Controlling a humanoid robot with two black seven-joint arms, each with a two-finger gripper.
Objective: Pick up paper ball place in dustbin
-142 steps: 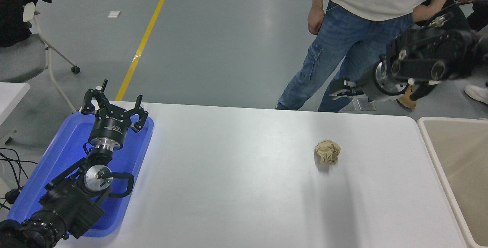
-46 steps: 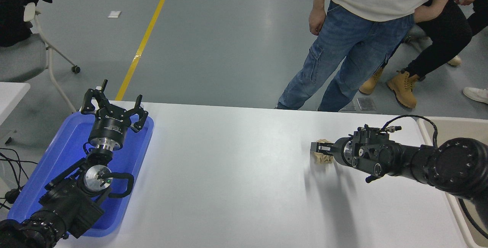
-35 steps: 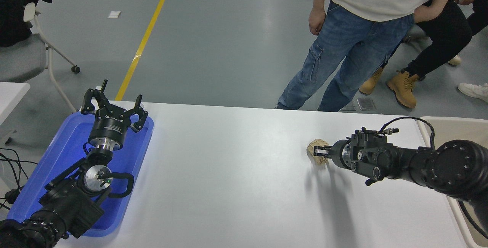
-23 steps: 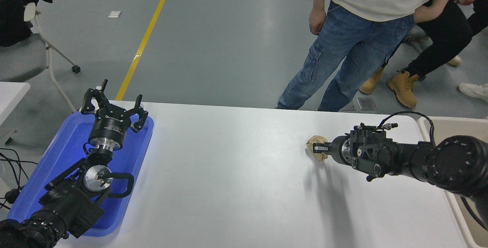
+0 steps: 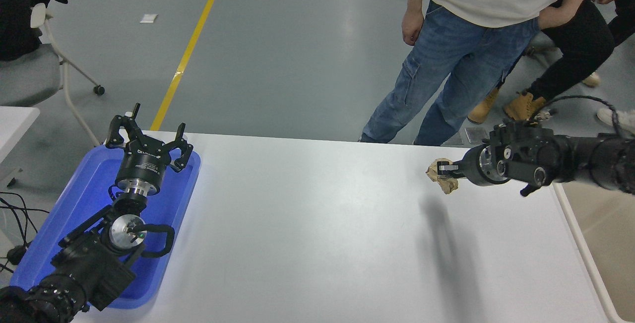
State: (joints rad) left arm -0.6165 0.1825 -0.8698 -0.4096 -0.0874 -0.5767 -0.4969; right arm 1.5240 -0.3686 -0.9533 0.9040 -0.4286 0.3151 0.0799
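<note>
The tan crumpled paper ball [image 5: 438,176] hangs in the air above the table's right part, with my right gripper [image 5: 445,174] shut on it. The right arm reaches in level from the right edge, and its shadow falls on the table below. The beige dustbin [image 5: 575,236] shows at the lower right beside the table, with only its pale rim and part of its inner wall in view. My left gripper [image 5: 147,137] rests open over the blue tray at the lower left, with nothing between its fingers.
A blue tray [image 5: 54,246] lies at the table's left edge under the left arm. A person in jeans [image 5: 436,65] stands at the far side, another sits behind with tan boots. A chair [image 5: 30,70] stands at the upper left.
My right gripper came down on the paper ball, shut on it, then lifted it off the table and carried it up and to the right. The left arm has not moved.
</note>
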